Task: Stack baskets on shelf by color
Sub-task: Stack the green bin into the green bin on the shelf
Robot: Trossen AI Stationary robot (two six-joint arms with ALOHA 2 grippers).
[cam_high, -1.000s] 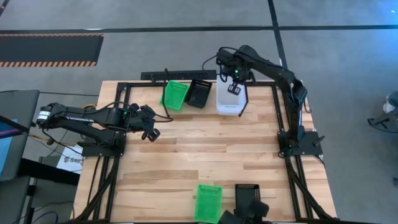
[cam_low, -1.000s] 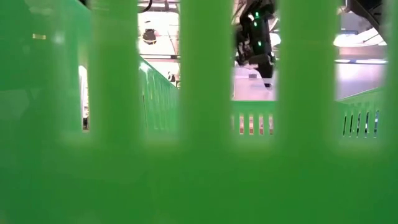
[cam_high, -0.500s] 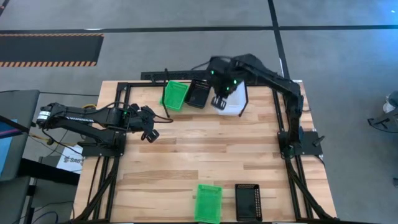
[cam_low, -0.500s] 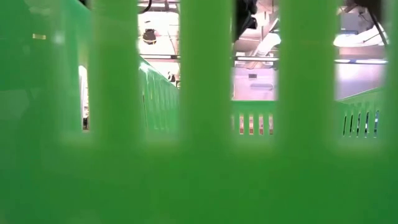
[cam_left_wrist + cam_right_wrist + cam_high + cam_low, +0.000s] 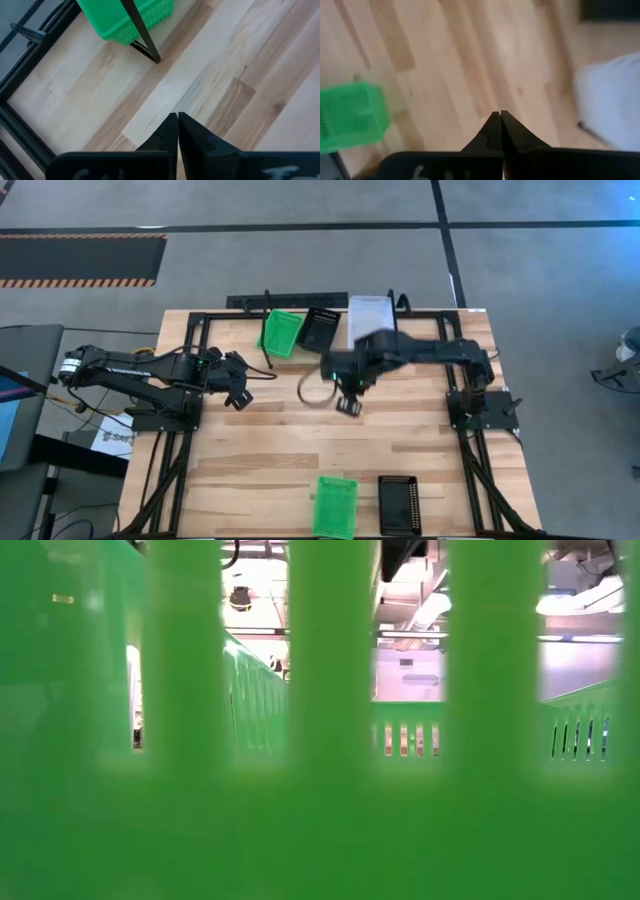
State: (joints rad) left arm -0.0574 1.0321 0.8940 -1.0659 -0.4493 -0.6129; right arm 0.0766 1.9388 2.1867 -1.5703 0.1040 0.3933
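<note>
Baskets sit in two groups on the wooden table (image 5: pixel 300 440). On the shelf (image 5: pixel 330 320), beyond the right gripper (image 5: pixel 347 406), stand a green basket (image 5: pixel 281 332), a black mesh basket (image 5: pixel 320 330) and a clear basket (image 5: pixel 370 315) side by side. On the other side of that gripper, at the table's near edge, lie a second green basket (image 5: pixel 336 506) and a second black mesh basket (image 5: pixel 398 505), just beside each other.

Over bare wood at mid-table, the right gripper hangs between the two groups, well apart from both, its fingers (image 5: pixel 495 131) pressed together with nothing between them. In its wrist view the near green basket and the clear one show off to either side.

Near the table's left edge the left gripper (image 5: pixel 240 396) waits, its fingers (image 5: pixel 170 132) likewise closed on nothing, with the shelf's green basket and a thin shelf leg (image 5: pixel 141 31) ahead of it.

A green basket wall (image 5: pixel 320 790) fills the low view.
</note>
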